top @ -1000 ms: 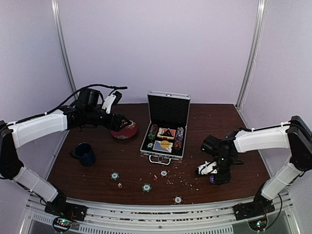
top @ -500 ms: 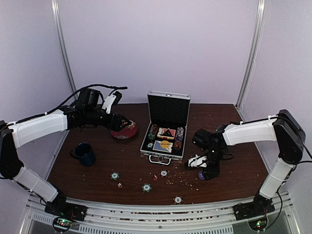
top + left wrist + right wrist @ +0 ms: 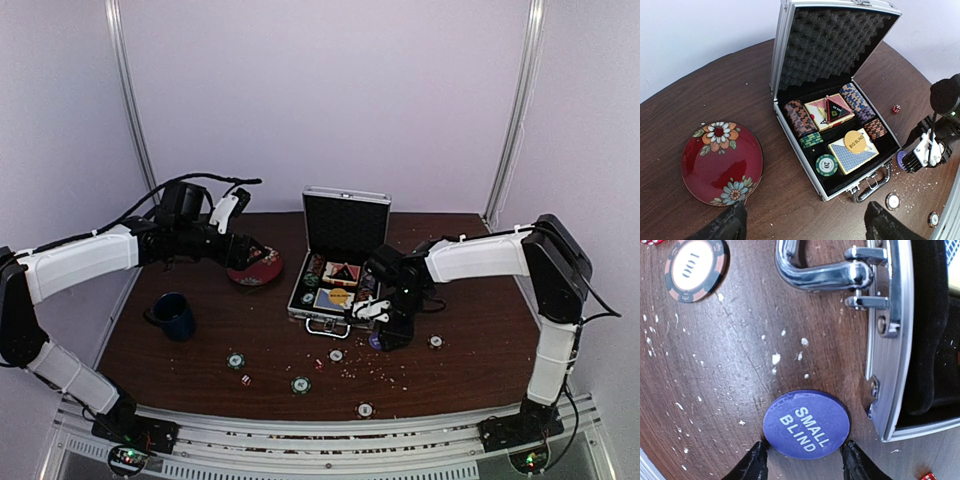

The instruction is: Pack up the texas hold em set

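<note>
The step in hand is judged to be the moving of the blue disc [image 3: 806, 423], marked SMALL BLIND, to the open case [image 3: 832, 45]. The disc lies just ahead of the two parted fingertips of the right hand [image 3: 806, 460], just beside the case's front right corner and near the chrome handle [image 3: 825, 272]. The left hand [image 3: 807, 225] is held with its fingers wide apart and nothing between them, near the red plate [image 3: 722, 162] and left of the case.

For the next move, the disc probably has to be raised over the front rim and let go inside, perhaps by the yellow disc [image 3: 855, 141] that lies on a card box. After that, several things are left to be gathered from the table [image 3: 480, 300]: a chip marked 100 [image 3: 692, 267], other chips [image 3: 301, 384] nearer the front edge, and small dice [image 3: 245, 380].

Whether the blue disc is lifted clear of the table or rests on it cannot be told. Only the tips of the right fingers are shown in the wrist view, and no free slot for the disc can be made out. The dice are too small to be read, and two red ones are cut off by that view's edges.
</note>
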Available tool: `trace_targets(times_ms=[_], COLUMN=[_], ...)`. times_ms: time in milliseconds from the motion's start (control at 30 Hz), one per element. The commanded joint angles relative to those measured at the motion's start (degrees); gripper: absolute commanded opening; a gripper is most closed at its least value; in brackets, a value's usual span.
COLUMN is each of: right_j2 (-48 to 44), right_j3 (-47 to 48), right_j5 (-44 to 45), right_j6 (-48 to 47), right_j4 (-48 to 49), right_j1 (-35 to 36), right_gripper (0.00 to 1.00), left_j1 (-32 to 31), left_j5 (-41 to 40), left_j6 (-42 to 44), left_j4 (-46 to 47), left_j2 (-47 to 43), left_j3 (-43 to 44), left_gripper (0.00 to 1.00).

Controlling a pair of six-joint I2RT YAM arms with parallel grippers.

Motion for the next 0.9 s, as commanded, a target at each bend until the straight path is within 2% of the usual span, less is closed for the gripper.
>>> trace_targets(times_ms=[0,400,867], right_j2=[2.1,5.2,6.1], right_j3=[-0.9,1.5,0.3], right_j5=[-0.9,-2.1,1.0], right_j6=[0.4,0.6,0.9], right_j4=[0.8,0.3,0.5], right_j1=[0.3,1.0,2.6], right_gripper=[0.54,0.57,0.56], left_j1=[0.5,0.5,0.5], left_j5=[0.7,0.9,0.9], left_j6=[0.2,0.2,0.2], left_j4=[1.4,1.3,1.2], left_j2=[0.5,0.4,0.2], left_j3=[1.4,1.5,1.5], left_gripper=[0.83,0.83,0.83])
